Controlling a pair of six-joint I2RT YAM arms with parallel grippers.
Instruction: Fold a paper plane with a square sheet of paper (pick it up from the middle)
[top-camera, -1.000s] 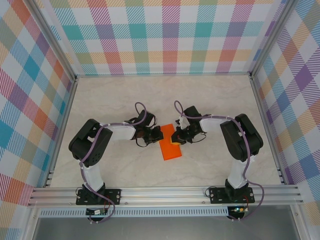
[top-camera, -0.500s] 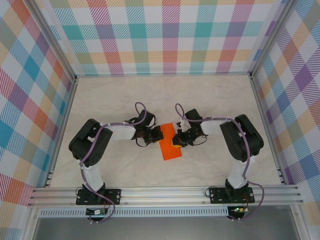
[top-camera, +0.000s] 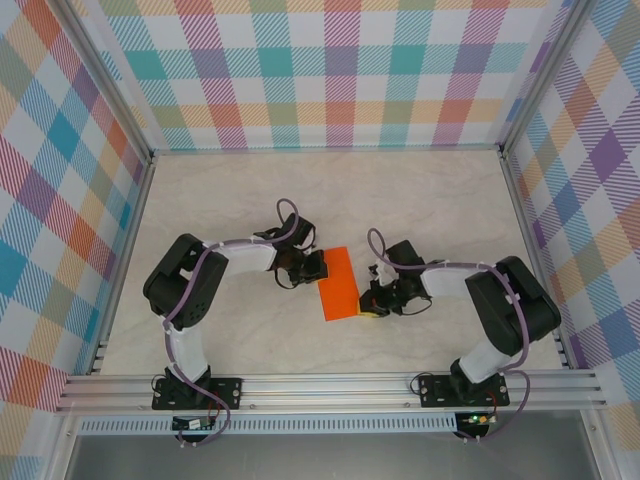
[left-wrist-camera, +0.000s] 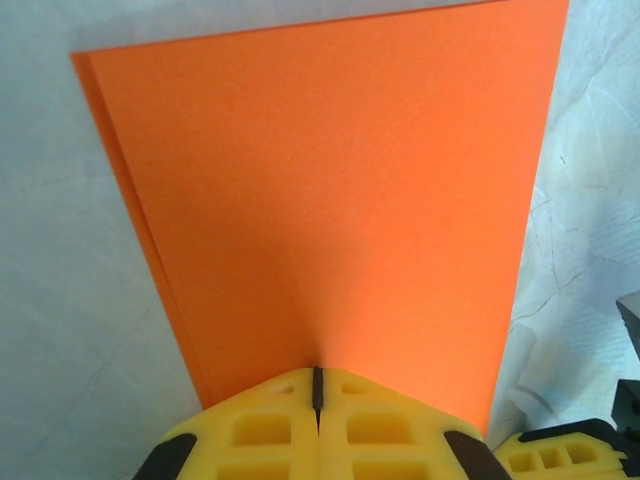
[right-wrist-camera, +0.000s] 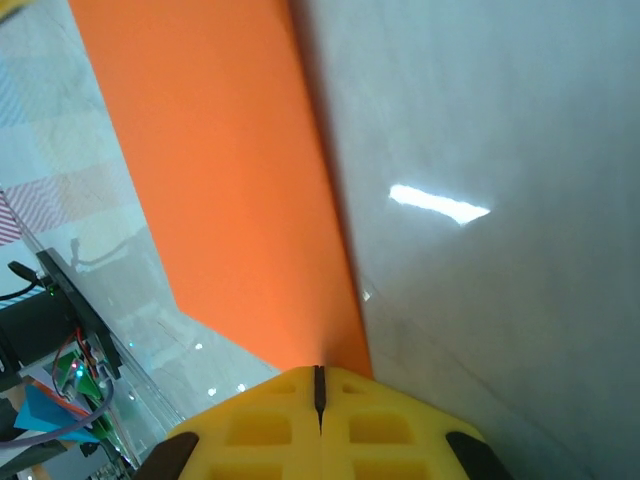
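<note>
The square sheet of paper (top-camera: 338, 284) lies flat on the table as a bright orange rectangle, with a doubled edge showing on its left side in the left wrist view (left-wrist-camera: 340, 190). My left gripper (top-camera: 317, 268) is shut, and its yellow tips rest on the paper's left edge (left-wrist-camera: 318, 378). My right gripper (top-camera: 368, 303) is shut too, low at the paper's near right corner, tips against the long edge (right-wrist-camera: 320, 376). From the right wrist the paper (right-wrist-camera: 230, 190) runs away from the tips. No pointed paper plane shape is formed.
The marble-look table (top-camera: 420, 200) is walled by checkered panels (top-camera: 330, 70). An aluminium rail (top-camera: 330, 385) crosses the near edge, holding both arm bases. The right gripper's fingers (left-wrist-camera: 555, 452) show at the lower right of the left wrist view.
My right gripper has slid along the paper's right edge from about its middle down to the near right corner. The left gripper has barely moved. The paper stays flat.
</note>
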